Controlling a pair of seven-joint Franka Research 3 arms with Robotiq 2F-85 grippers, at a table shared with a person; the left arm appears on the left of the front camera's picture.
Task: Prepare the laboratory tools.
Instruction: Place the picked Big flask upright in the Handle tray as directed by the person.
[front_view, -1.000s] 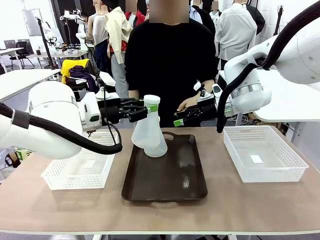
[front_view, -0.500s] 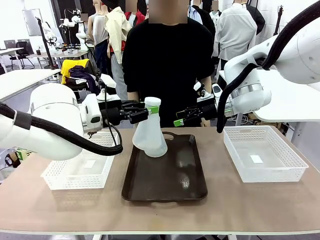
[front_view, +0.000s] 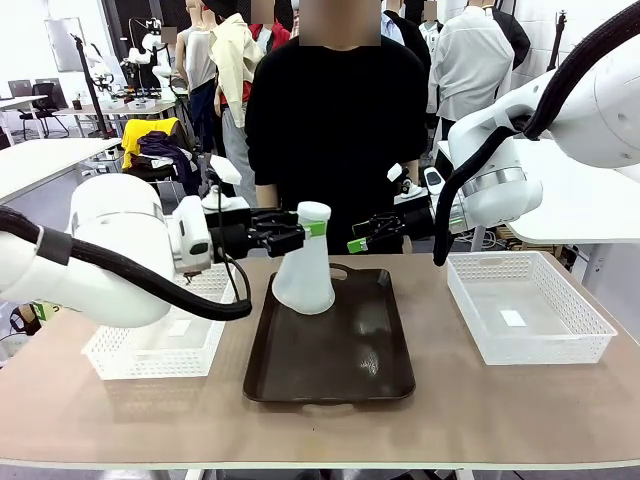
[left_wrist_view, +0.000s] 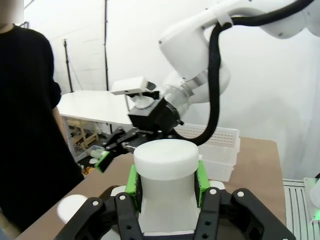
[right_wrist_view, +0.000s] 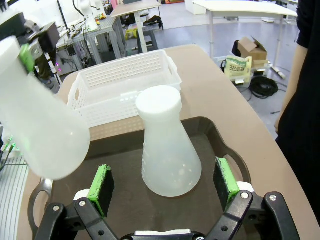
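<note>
My left gripper (front_view: 312, 228) is shut on the neck of a frosted-white conical flask (front_view: 300, 270), holding it over the far left part of the dark brown tray (front_view: 330, 370). The left wrist view shows its green pads (left_wrist_view: 132, 179) clamping the neck of this flask (left_wrist_view: 166, 167). A second flask (right_wrist_view: 167, 145) stands upright on the tray, ahead of and between the open fingers of my right gripper (right_wrist_view: 164, 180). The held flask (right_wrist_view: 35, 125) hangs tilted to that view's left. In the front view the two flasks overlap, and my right gripper (front_view: 360, 240) hovers at the tray's far edge.
A white mesh basket (front_view: 160, 345) sits left of the tray and another (front_view: 525, 310) sits to its right. A person in black stands at the far side of the table. The near half of the tray is bare.
My left gripper has carried the flask a little to the right and swung it more upright. The person's hand near my right gripper has drawn back. The right gripper has stayed put.
</note>
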